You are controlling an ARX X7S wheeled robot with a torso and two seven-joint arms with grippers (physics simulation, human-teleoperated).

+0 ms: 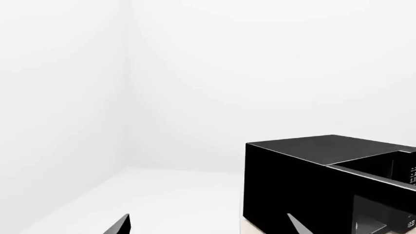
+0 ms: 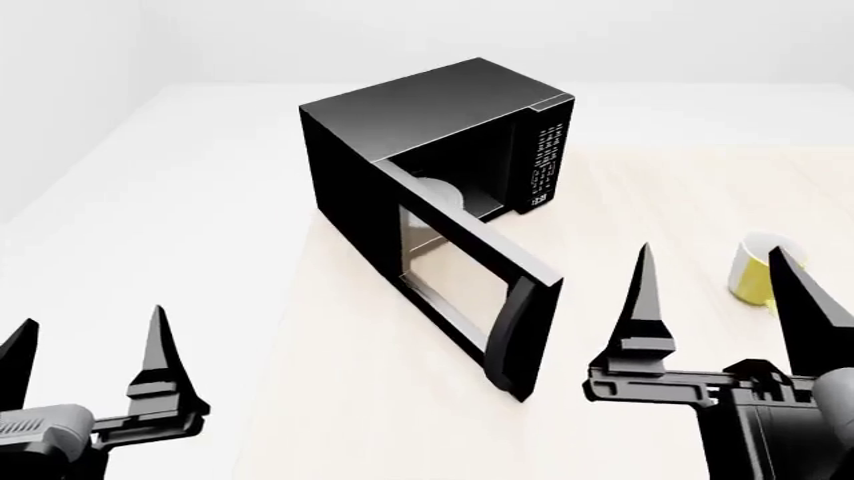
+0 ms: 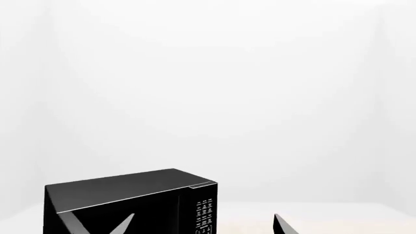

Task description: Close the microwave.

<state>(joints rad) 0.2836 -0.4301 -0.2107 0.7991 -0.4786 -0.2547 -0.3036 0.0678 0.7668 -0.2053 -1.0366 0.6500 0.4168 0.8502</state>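
- On the pale wooden table, toward its far side, stands one microwave, a glossy black box with its door swung wide toward the robot.
- Part of the cavity is hidden behind the door; only a sliver of the white round plate shows inside.
- Keypad markings are white specks too small to read.
- One curved black handle runs along the door's free edge, near the right gripper.
- One yellow cup sits at the table's right, partly covered by a right finger.
- Two grippers show in the head view, each with two pointed black fingers.
- Left gripper is cut off by the frame's lower edge; its fingers stand apart, holding nothing.
- Right gripper likewise has its fingers spread and empty, well clear of the door.
- Both wrist views show only finger tips at the frame edge and the microwave cropped, against blank white walls.
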